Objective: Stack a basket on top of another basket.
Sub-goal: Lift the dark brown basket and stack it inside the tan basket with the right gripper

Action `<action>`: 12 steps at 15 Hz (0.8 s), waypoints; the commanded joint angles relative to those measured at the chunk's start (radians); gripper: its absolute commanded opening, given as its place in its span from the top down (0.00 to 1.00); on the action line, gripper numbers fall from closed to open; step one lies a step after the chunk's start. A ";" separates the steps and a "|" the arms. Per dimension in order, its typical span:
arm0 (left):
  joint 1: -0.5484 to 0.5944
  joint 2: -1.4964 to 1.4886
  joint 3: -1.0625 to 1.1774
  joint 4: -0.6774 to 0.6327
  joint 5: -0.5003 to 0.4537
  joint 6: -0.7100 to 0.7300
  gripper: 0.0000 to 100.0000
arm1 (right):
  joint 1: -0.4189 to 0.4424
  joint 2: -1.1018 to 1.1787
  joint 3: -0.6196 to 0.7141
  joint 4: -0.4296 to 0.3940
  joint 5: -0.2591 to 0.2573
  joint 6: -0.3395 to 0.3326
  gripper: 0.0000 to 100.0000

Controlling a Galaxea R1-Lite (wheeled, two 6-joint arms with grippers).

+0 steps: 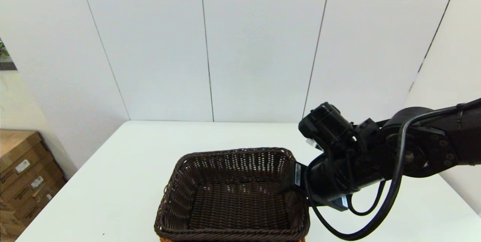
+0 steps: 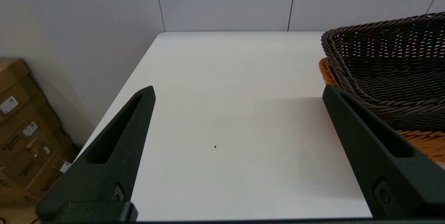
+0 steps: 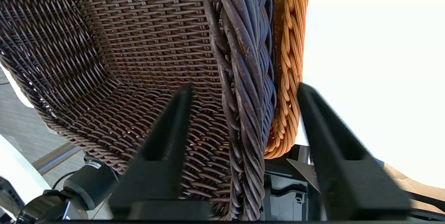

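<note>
The dark brown basket (image 1: 233,193) sits nested on top of the orange-tan basket (image 2: 424,140) at the table's near middle. In the head view the dark one hides nearly all of the orange one. My right gripper (image 1: 292,179) is at the dark basket's right rim. In the right wrist view it (image 3: 243,86) straddles the braided rim (image 3: 247,60), one finger inside the basket and one outside the orange rim (image 3: 288,60), with gaps on both sides, open. My left gripper (image 2: 238,90) hangs open and empty over bare table to the left of the baskets (image 2: 389,78).
The white table (image 1: 124,182) ends at a panelled wall behind and at its left edge. Stacked cardboard boxes (image 1: 22,174) stand on the floor past that left edge. A black cable (image 1: 379,204) loops under my right arm.
</note>
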 commanded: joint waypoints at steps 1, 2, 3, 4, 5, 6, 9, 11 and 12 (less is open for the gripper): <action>0.000 -0.002 0.002 0.000 0.000 0.000 0.00 | 0.000 -0.008 0.002 0.003 0.005 0.005 0.00; 0.000 -0.002 0.002 0.000 0.000 0.000 0.00 | 0.001 -0.014 0.002 0.003 0.003 0.003 0.00; 0.000 -0.002 0.002 0.000 0.000 0.000 0.00 | 0.001 -0.024 0.002 0.003 0.005 0.003 0.00; 0.000 -0.002 0.002 0.000 0.000 0.000 0.00 | 0.001 -0.028 0.002 0.003 0.001 0.000 0.00; 0.000 -0.002 0.002 0.000 0.000 0.000 0.00 | 0.001 -0.031 0.002 0.003 -0.002 0.000 0.00; 0.002 -0.002 0.002 0.000 0.000 0.000 0.00 | 0.000 -0.041 0.001 0.003 -0.003 0.000 0.00; 0.000 -0.002 0.002 0.000 0.000 0.000 0.00 | 0.000 -0.074 -0.002 0.003 -0.008 0.000 0.00; 0.000 0.000 0.002 0.000 0.000 0.000 0.00 | 0.001 -0.101 -0.007 0.003 -0.026 -0.001 0.00; 0.000 -0.002 0.002 0.000 0.000 0.000 0.00 | 0.000 -0.113 -0.012 0.005 -0.034 -0.006 0.00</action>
